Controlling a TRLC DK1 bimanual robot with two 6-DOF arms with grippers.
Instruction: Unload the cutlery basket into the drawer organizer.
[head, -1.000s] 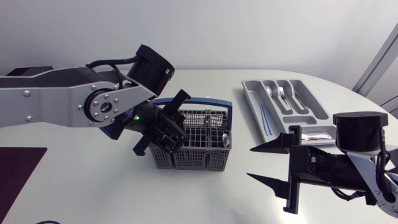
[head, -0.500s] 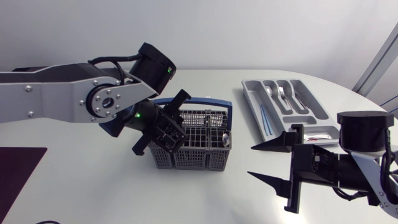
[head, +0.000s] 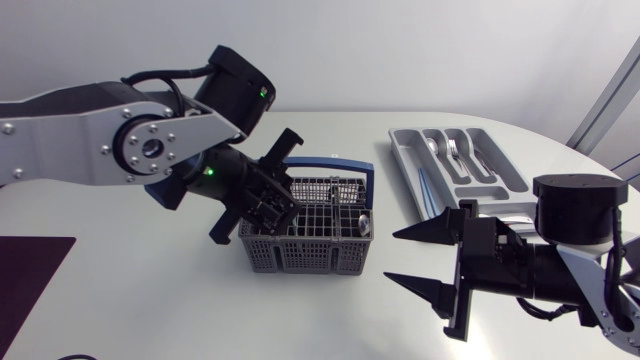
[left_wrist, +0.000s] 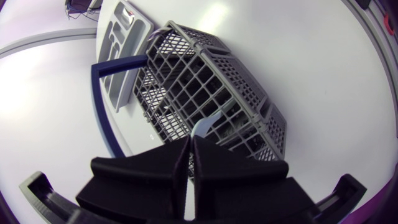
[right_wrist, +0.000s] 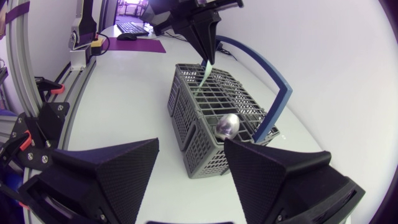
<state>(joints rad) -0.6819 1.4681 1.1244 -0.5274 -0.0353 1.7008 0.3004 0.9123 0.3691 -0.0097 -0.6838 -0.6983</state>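
1. The left gripper (left_wrist: 190, 140) is clenched on a pale green utensil (right_wrist: 206, 71). Both fingers are pressed against its upper end from two sides, above the cutlery basket (head: 310, 238).
2. The utensil's long axis is held near upright. From the fingertips it hangs down, and its lower end is lost in the grid of a compartment at the basket end under this gripper. It is judged not yet clear of the basket, so a lift along that axis is called for before any sideways travel.
3. Just beside the gripper, the basket's blue handle (right_wrist: 277, 81) is arched along one long side. It is judged the one thing that could be caught if the utensil were swung across before being raised.
4. A silver spoon (right_wrist: 227, 126) is stood in a compartment at the opposite end of the basket, well apart from the closed fingers.
5. The drawer organizer (head: 505, 178) is found ahead of the gripper, beyond the basket's far end. Some cutlery is already laid in its slots.
6. The right gripper (head: 392, 258) is held released, its fingers spread wide and pointed at the spoon end of the basket. It is nearer the organizer than the left gripper, and it lies close to the path from basket to organizer.
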